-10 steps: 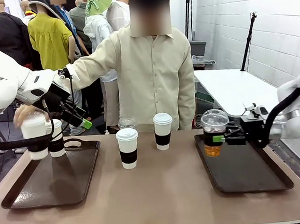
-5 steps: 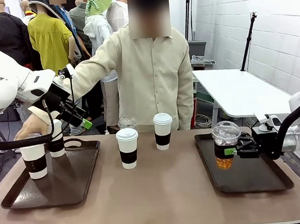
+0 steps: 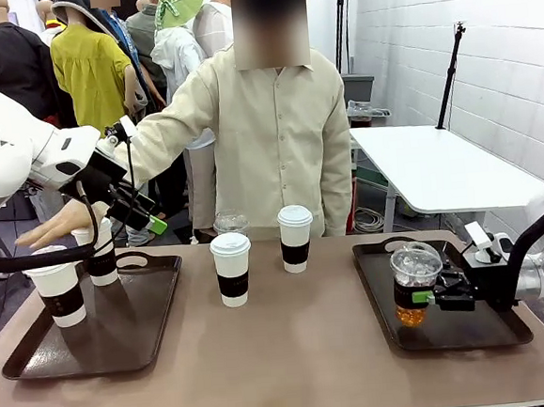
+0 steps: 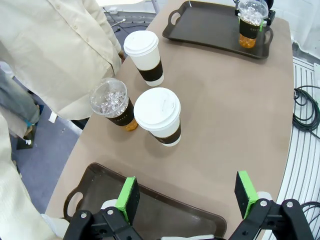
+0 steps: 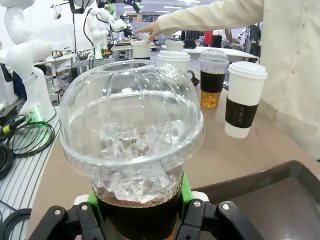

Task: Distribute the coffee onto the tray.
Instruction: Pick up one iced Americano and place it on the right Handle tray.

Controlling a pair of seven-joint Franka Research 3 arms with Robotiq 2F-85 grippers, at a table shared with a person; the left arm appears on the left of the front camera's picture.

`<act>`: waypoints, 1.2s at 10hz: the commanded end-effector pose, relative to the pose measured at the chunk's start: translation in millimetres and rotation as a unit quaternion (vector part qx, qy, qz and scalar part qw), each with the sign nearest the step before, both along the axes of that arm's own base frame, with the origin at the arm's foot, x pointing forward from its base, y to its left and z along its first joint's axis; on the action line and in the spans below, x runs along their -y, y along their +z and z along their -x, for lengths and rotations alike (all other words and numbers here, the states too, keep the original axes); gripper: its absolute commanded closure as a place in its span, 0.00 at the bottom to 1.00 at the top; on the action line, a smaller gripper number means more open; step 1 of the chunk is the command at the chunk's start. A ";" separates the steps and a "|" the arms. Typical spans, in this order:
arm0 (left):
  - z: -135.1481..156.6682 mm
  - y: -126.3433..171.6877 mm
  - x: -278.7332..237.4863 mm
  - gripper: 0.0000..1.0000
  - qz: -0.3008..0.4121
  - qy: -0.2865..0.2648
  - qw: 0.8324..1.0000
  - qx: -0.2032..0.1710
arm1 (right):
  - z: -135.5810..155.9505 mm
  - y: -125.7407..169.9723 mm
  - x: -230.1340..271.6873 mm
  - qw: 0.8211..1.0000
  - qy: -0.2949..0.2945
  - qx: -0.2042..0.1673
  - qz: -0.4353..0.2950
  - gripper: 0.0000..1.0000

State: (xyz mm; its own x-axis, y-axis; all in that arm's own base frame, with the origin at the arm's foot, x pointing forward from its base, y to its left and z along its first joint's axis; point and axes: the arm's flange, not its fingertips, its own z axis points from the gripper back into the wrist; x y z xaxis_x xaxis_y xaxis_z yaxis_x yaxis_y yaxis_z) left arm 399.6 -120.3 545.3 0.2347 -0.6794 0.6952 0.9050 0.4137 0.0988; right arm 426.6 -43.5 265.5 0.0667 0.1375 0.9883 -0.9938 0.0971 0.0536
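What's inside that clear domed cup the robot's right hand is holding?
In the cup: ice under the dome, amber coffee at the bottom; its dark sleeve hides the middle.

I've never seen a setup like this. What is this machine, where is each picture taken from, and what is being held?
Two white robot arms share a table with a person. The front view looks across it from between the arms; the other two pictures come from a camera on each wrist. The right gripper is shut on an iced coffee at the right tray. The left gripper is open over the left tray, which holds two paper cups; the person's hand is just above one. Two more paper cups and a second iced coffee stand mid-table.
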 end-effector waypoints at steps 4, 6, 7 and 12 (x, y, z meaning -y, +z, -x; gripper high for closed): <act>-2.6 -1.6 -2.8 0.00 0.007 -0.010 1.000 0.002 | 0.9 -15.1 16.3 1.000 0.023 0.019 -0.005 0.36; -2.6 -1.6 -2.8 0.00 0.007 -0.010 1.000 0.002 | -2.8 -22.6 17.4 1.000 0.016 0.022 -0.006 0.36; -2.6 -1.6 -2.8 0.00 0.007 -0.010 1.000 0.002 | -4.8 -24.2 17.8 1.000 0.015 0.020 -0.006 0.36; -2.6 -1.6 -2.8 0.00 0.007 -0.010 1.000 0.002 | -2.5 -26.2 21.5 1.000 0.013 -0.011 -0.008 0.00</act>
State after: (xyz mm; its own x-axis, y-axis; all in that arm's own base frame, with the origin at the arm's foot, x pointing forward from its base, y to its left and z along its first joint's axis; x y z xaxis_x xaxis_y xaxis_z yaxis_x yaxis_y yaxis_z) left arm 399.6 -120.3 545.3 0.2348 -0.6794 0.6952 0.9050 0.4138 0.0987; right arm 429.7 -60.3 238.7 0.0681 0.1325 0.9888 -0.9952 0.0792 0.0580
